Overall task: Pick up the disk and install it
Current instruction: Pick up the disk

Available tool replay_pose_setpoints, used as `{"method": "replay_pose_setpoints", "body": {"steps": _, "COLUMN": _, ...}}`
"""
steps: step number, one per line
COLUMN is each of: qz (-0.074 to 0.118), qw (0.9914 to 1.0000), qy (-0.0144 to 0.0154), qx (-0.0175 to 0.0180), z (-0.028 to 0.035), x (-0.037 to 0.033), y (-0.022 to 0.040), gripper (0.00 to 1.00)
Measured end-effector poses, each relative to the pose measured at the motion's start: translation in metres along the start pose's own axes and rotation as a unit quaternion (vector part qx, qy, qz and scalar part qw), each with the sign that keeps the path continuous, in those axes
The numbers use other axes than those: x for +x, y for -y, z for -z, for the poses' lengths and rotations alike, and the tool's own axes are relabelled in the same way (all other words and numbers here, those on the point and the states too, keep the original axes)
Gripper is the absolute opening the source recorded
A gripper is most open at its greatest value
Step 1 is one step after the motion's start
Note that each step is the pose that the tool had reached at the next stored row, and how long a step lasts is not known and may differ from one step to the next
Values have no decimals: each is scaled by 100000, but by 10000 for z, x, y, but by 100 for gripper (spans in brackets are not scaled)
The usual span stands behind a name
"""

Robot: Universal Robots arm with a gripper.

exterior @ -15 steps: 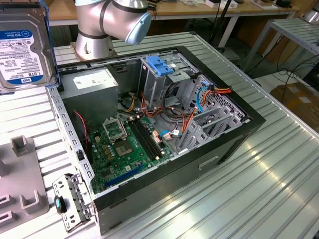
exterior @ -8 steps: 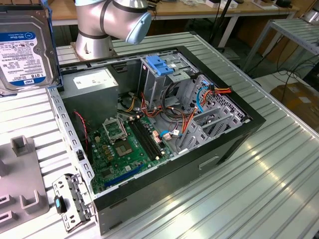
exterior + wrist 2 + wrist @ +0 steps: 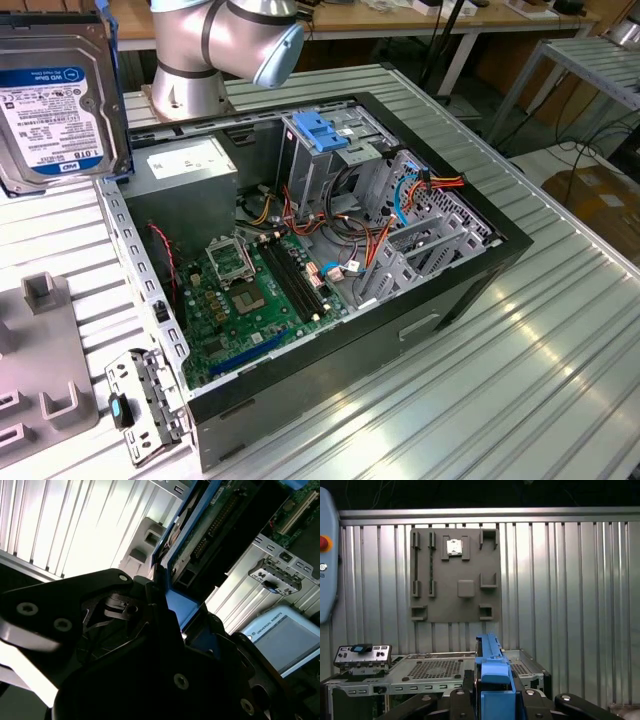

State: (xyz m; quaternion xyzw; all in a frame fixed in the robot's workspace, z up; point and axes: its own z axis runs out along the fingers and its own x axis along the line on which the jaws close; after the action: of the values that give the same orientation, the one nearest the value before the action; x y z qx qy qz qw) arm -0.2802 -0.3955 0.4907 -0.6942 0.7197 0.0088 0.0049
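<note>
The black pincer (image 3: 495,697) is clenched on the disk (image 3: 52,100), a rectangular silver-grey metal hard drive with a white-and-blue label and blue plastic side rails. Its jaws press in from both sides, and the disk hangs in the air, touching nothing else. Ahead of the pincer lies a flat grey plastic fixture plate (image 3: 455,575) on the ribbed metal table (image 3: 520,380).

Next along, lower than the pincer, stands the open black computer case (image 3: 455,300). It holds first a large grey metal box with a white sticker (image 3: 190,180), then the green circuit board (image 3: 240,295), then a grey metal cage with a blue plastic top (image 3: 320,135) — and a tangle of orange and red cables (image 3: 378,240) just beyond it.

To my eye this is the carry. Doing it well means a firm, square hold so the disk cannot twist, enough height to pass the case wall, and a path wide of those cables.
</note>
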Motion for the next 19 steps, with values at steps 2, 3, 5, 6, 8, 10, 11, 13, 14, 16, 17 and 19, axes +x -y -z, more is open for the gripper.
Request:
{"method": "replay_pose_setpoints", "body": {"steps": 2, "qz": 0, "qw": 100000, "qy": -1, "qx": 2, "z": 0, "x": 6, "y": 10, "gripper": 37}}
{"method": "replay_pose_setpoints", "body": {"steps": 3, "qz": -1, "qw": 100000, "qy": 1, "qx": 3, "z": 0, "x": 9, "y": 15, "gripper": 37}}
{"method": "replay_pose_setpoints", "body": {"steps": 5, "qz": 0, "qw": 100000, "qy": -1, "qx": 8, "z": -1, "x": 13, "y": 22, "gripper": 37}}
{"method": "replay_pose_setpoints", "body": {"steps": 6, "qz": -4, "qw": 100000, "qy": -5, "qx": 5, "z": 0, "x": 15, "y": 25, "gripper": 37}}
{"method": "replay_pose_setpoints", "body": {"steps": 8, "qz": 1, "qw": 100000, "qy": -8, "qx": 3, "z": -1, "x": 21, "y": 35, "gripper": 37}}
{"method": "replay_pose_setpoints", "body": {"steps": 10, "qz": 1, "qw": 100000, "qy": -10, "qx": 3, "z": -1, "x": 25, "y": 44, "gripper": 37}}
{"method": "replay_pose_setpoints", "body": {"steps": 11, "qz": -2, "qw": 100000, "qy": -8, "qx": 4, "z": -1, "x": 27, "y": 47, "gripper": 37}}
{"method": "replay_pose_setpoints", "body": {"steps": 13, "qz": 0, "qw": 100000, "qy": -8, "qx": 4, "z": -1, "x": 33, "y": 55, "gripper": 37}}
{"method": "replay_pose_setpoints", "body": {"steps": 14, "qz": 0, "qw": 100000, "qy": -12, "qx": 0, "z": 0, "x": 35, "y": 59, "gripper": 37}}
{"method": "replay_pose_setpoints", "body": {"steps": 16, "qz": -2, "qw": 100000, "qy": -9, "qx": 6, "z": -1, "x": 41, "y": 66, "gripper": 37}}
{"method": "replay_pose_setpoints", "body": {"steps": 17, "qz": -3, "qw": 100000, "qy": -11, "qx": 3, "z": -1, "x": 44, "y": 71, "gripper": 37}}
{"method": "replay_pose_setpoints", "body": {"steps": 19, "qz": -1, "qw": 100000, "qy": -13, "qx": 4, "z": -1, "x": 51, "y": 81, "gripper": 37}}
